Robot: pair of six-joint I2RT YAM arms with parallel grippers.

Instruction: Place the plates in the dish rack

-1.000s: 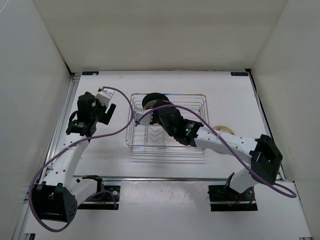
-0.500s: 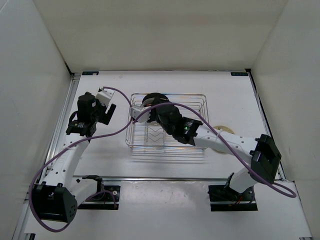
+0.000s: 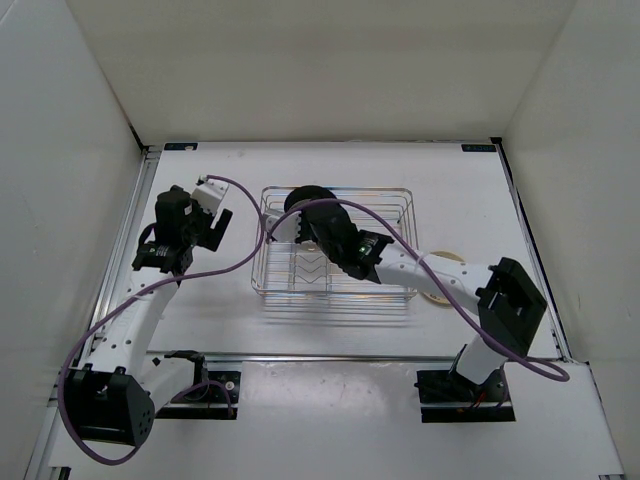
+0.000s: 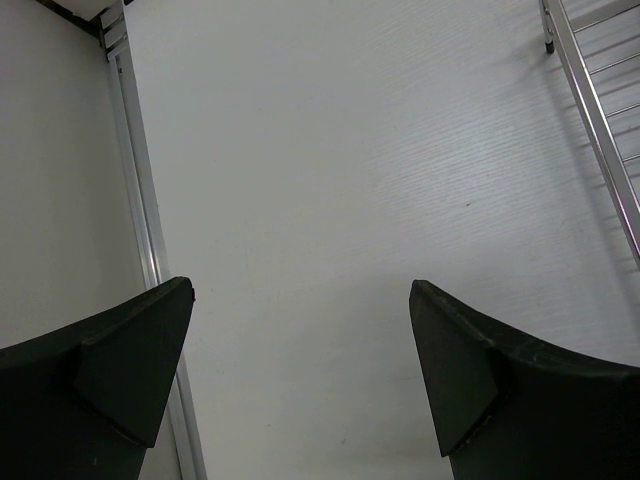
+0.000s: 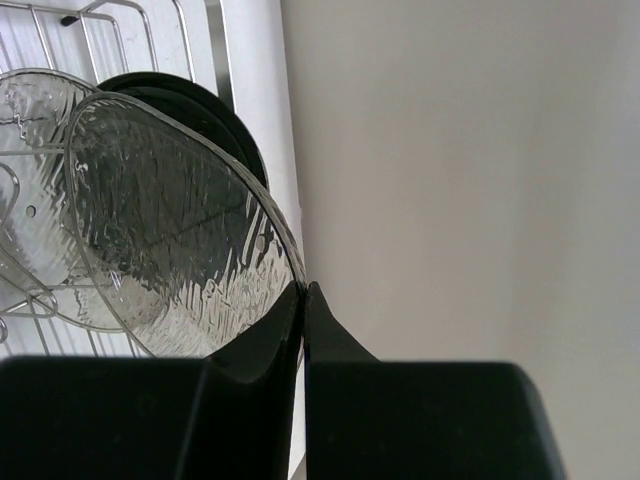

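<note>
The chrome wire dish rack [image 3: 400,194] stands mid-table. A glossy black plate [image 3: 308,197] stands upright at its far left end and also shows in the right wrist view [image 5: 222,112]. My right gripper [image 3: 299,226] is over the rack's left part, right by the black plate. It is shut [image 5: 303,291] on the rim of a clear plate [image 5: 170,235], held on edge. A second clear plate [image 5: 28,190] stands in the rack behind it. A cream-tan plate [image 3: 446,260] lies right of the rack, partly under my right arm. My left gripper [image 3: 214,226] is open and empty [image 4: 300,288] over bare table.
The rack's left rail [image 4: 592,105] lies to the right of my left gripper. A metal table rail [image 4: 140,230] runs along the left edge. White walls close in the table on three sides.
My right arm has moved left and toward the back over the rack, carrying the clear plate closer to the black plate. More of the cream-tan plate shows. The left arm has not moved.
</note>
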